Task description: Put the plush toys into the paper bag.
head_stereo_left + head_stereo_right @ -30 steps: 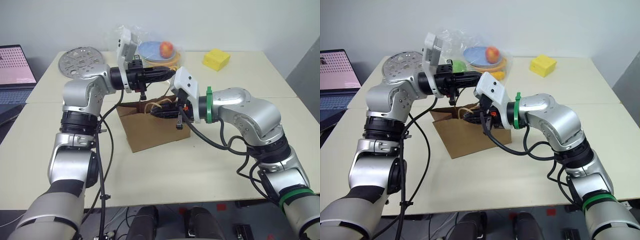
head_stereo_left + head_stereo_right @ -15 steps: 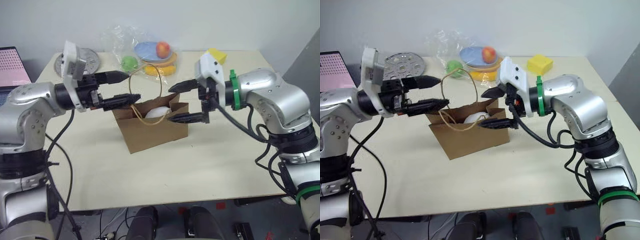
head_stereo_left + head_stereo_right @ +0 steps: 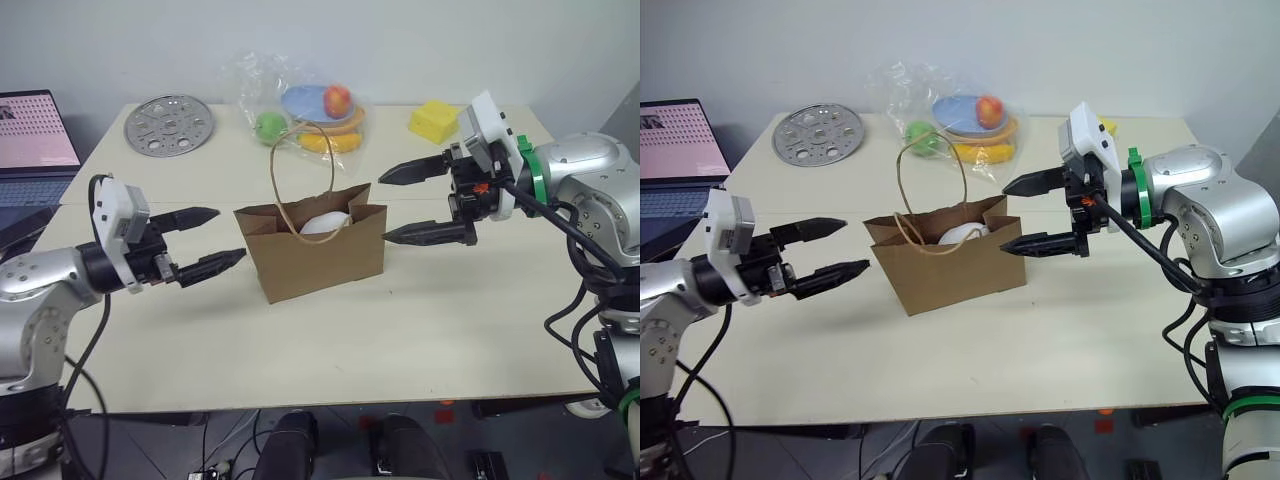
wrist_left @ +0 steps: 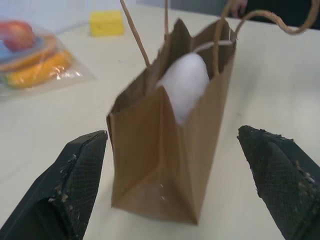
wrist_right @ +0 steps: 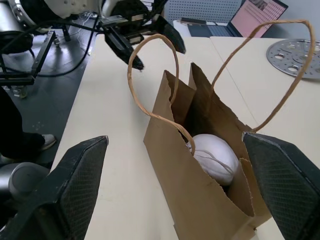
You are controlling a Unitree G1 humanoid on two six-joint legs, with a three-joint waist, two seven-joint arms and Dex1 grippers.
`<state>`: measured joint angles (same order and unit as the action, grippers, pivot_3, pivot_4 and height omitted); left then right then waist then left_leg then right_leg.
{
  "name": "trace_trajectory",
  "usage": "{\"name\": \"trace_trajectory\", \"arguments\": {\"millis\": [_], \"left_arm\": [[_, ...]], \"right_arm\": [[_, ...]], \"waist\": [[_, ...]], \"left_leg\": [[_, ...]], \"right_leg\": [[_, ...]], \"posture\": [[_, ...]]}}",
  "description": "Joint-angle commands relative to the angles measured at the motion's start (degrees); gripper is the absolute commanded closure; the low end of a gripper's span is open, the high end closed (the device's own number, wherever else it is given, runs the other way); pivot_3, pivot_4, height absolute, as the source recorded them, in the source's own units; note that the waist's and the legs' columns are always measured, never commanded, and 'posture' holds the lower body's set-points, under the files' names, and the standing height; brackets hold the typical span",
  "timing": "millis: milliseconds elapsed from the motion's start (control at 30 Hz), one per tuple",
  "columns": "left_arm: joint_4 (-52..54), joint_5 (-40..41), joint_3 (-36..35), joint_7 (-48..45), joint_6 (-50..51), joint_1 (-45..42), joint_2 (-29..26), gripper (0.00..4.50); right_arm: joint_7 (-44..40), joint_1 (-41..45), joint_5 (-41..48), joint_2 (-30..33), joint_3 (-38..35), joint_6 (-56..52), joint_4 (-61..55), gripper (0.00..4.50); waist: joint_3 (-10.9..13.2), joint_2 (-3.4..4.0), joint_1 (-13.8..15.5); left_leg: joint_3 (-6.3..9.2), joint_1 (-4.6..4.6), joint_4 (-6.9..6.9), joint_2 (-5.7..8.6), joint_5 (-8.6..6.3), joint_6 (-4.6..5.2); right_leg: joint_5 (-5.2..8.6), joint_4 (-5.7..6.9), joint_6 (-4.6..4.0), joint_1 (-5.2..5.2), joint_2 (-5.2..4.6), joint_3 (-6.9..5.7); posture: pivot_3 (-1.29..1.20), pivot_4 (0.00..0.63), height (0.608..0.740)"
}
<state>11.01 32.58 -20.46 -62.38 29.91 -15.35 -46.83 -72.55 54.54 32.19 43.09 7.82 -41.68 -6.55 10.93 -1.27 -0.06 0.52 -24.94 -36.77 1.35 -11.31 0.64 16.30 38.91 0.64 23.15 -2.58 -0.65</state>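
Across our cream table [image 3: 420, 310] the paper bag [image 3: 315, 255] stands upright, white plush toy [image 3: 325, 223] inside. Our left gripper [image 3: 222, 240] at nine o'clock and right gripper [image 3: 395, 205] at three o'clock gape, empty.

A plain brown paper bag [image 3: 318, 253] with tan handles holds a white plush toy [image 5: 212, 156].

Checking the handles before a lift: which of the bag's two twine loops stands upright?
The loop on the paper bag's far side, toward the wrapped fruit, stands tall; the near loop leans outward, away from the mouth.
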Motion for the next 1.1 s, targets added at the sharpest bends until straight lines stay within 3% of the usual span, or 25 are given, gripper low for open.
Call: {"name": "trace_trajectory", "arguments": {"millis": [33,400,833,967,1100], "left_arm": [[-5.6,-4.1,2.4,0.2,-7.6,-2.5,0.4,0.01],[-12.8,-3.4,8.4,-3.2,-9.4,-8.8,3.1,0.01],[-11.7,-4.8,14.3,-3.9,-5.8,-7.5,3.5,0.01],[-13.1,-6.4,15.3,-3.9,-8.8,-7.4,4.5,0.01],[-14.3,-4.9,14.5,-4.7,-10.0,-8.6,5.4,0.90]], "right_arm": [[1.0,-0.2,0.8,0.7,-2.4,-0.6,-2.5,0.00],[3.3,-0.8,1.7,1.3,-3.0,-3.0,-4.6,0.00],[5.8,-1.9,1.6,0.1,-2.9,-3.6,-5.5,0.00],[6.9,-2.3,1.3,-0.6,-2.9,-3.6,-5.5,0.00],[7.3,-3.2,1.0,-0.6,-2.7,-3.1,-5.7,0.00]], "waist": [[0.0,0.00,0.0],[0.0,-0.01,0.0],[0.0,-0.02,-0.1],[0.0,-0.02,-0.1],[0.0,-0.02,-0.1]], "left_leg": [[-0.08,0.00,-0.02,0.00,0.01,0.02],[-0.60,-0.03,0.12,0.00,-0.18,0.27],[-0.64,-0.02,0.08,0.01,-0.19,0.30],[-0.65,-0.02,0.08,0.01,-0.19,0.30],[-0.63,-0.02,0.00,0.01,-0.19,0.30]], "right_leg": [[-0.02,0.00,0.03,0.00,-0.03,0.02],[-0.04,-0.04,0.05,0.10,-0.31,-0.11],[-0.05,0.01,0.07,0.09,-0.32,-0.11],[-0.05,0.01,0.08,0.09,-0.32,-0.12],[-0.06,0.04,0.09,0.07,-0.32,-0.13]], "posture": [[0.00,0.150,0.740],[0.00,0.150,0.740],[0.00,0.150,0.740],[0.00,0.150,0.740],[0.00,0.150,0.740]]}}
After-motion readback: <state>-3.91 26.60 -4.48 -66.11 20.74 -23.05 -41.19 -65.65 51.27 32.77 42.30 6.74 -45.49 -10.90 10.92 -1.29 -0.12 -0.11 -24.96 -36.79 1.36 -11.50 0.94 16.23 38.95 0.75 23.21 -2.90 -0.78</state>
